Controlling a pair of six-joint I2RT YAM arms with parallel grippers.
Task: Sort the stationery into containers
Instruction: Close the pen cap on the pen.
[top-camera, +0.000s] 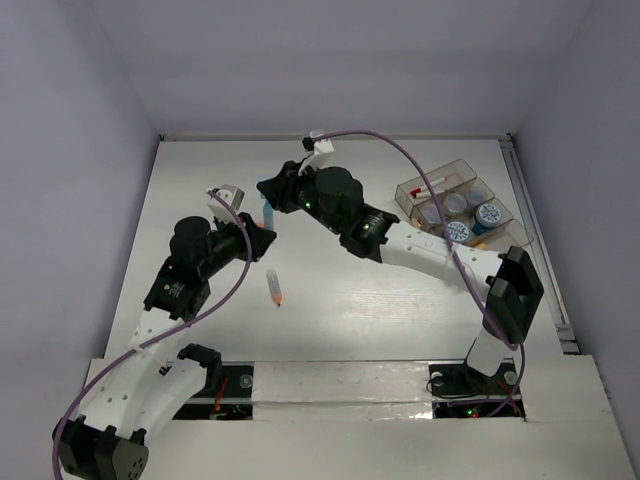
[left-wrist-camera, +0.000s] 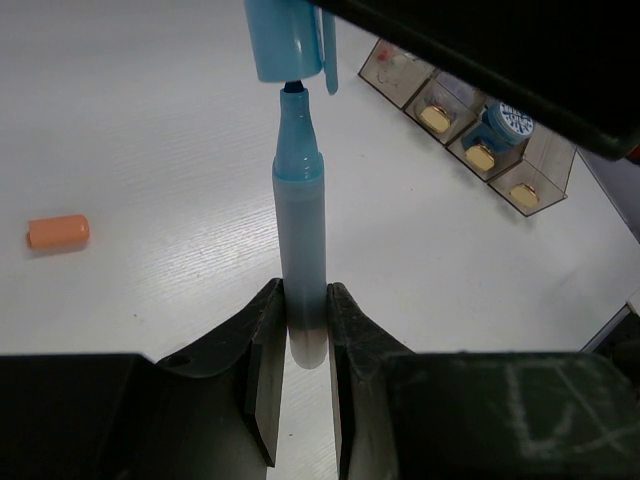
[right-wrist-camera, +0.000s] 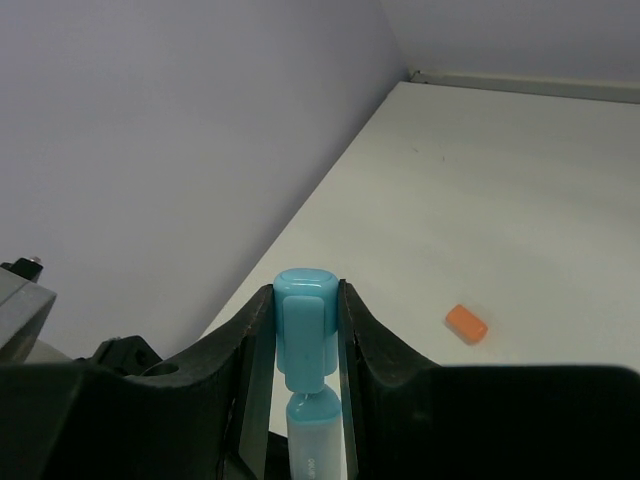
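Observation:
My left gripper (left-wrist-camera: 300, 300) is shut on the lower end of a light-blue marker (left-wrist-camera: 300, 250) and holds it above the table; the grip shows in the top view (top-camera: 262, 232). My right gripper (right-wrist-camera: 306, 300) is shut on the marker's light-blue cap (right-wrist-camera: 306, 330), which sits just over the nib. The cap also shows in the left wrist view (left-wrist-camera: 288, 40). An orange marker (top-camera: 275, 287) lies on the table in front of both grippers. A tiny orange stub (left-wrist-camera: 58, 232) lies on the table apart from them and also shows in the right wrist view (right-wrist-camera: 466, 324).
The clear divided tray (top-camera: 440, 175) stands at the far right and holds round blue-lidded jars (top-camera: 488, 215) and a small red item (top-camera: 415, 191). It also shows in the left wrist view (left-wrist-camera: 545, 170). Grey walls bound the table at the left and back.

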